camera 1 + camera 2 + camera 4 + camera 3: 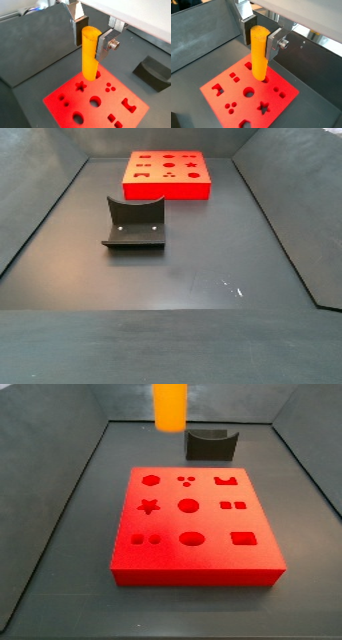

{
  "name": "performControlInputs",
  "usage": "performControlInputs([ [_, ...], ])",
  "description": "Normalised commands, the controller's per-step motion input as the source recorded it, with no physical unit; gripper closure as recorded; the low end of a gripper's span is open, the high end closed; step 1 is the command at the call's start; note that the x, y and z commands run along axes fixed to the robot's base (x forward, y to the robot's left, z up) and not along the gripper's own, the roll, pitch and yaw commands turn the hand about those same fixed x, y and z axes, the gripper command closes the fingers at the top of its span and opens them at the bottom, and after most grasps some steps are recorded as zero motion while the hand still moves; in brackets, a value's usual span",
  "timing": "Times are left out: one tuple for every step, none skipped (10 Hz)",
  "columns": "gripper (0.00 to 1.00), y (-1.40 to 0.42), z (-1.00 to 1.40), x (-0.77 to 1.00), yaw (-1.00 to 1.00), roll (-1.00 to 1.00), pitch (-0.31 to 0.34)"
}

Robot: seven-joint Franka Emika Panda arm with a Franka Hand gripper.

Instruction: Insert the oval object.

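My gripper [91, 40] is shut on the oval object [89, 55], a tall, smooth orange-yellow peg that hangs upright between the silver fingers [105, 46]. Both wrist views show this grip; the gripper [262, 39] holds the peg [259, 52] by its upper end. The peg's lower end is in the air above the red block [100, 102], in line with the gap between the block's six-sided hole and its three small round holes. The oval hole [194, 539] lies in the row on the block's opposite side. In a side view only the peg [170, 406] shows, above the block's [194, 524] far side; the gripper is out of frame.
The dark fixture [210, 444] stands on the floor behind the block, also seen in a wrist view [153, 72] and a side view [134, 223]. The block [167, 175] has several other shaped holes. Grey walls [54, 494] enclose the dark floor.
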Motion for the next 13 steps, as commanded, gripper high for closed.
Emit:
performControlInputs([
  [1.0,-0.33,-0.36,0.43,0.38,0.08,-0.019],
  [1.0,-0.21,-0.41,0.41,0.43,0.06,-0.043],
  [1.0,-0.11,-0.38,0.43,0.52,0.07,-0.043],
  [1.0,-0.01,-0.17,0.47,0.54,0.17,0.0],
  [1.0,0.0,-0.13,0.53,0.41,0.34,0.0],
  [1.0,-0.14,-0.31,0.52,0.4,0.3,0.0],
  [1.0,-0.19,-0.58,0.22,0.29,0.06,-0.027],
  [1.0,-0.1,-0.58,0.0,0.2,-0.08,-0.05],
  [1.0,-0.07,-0.53,-0.01,0.08,-0.22,-0.07],
  [1.0,0.0,-0.29,-0.11,0.0,-0.39,-0.121],
  [1.0,0.0,-0.15,-0.09,-0.01,-0.46,-0.147],
  [1.0,0.0,-0.24,-0.03,0.0,-0.41,-0.144],
  [1.0,-0.53,-0.64,0.0,0.0,0.02,-0.084],
])
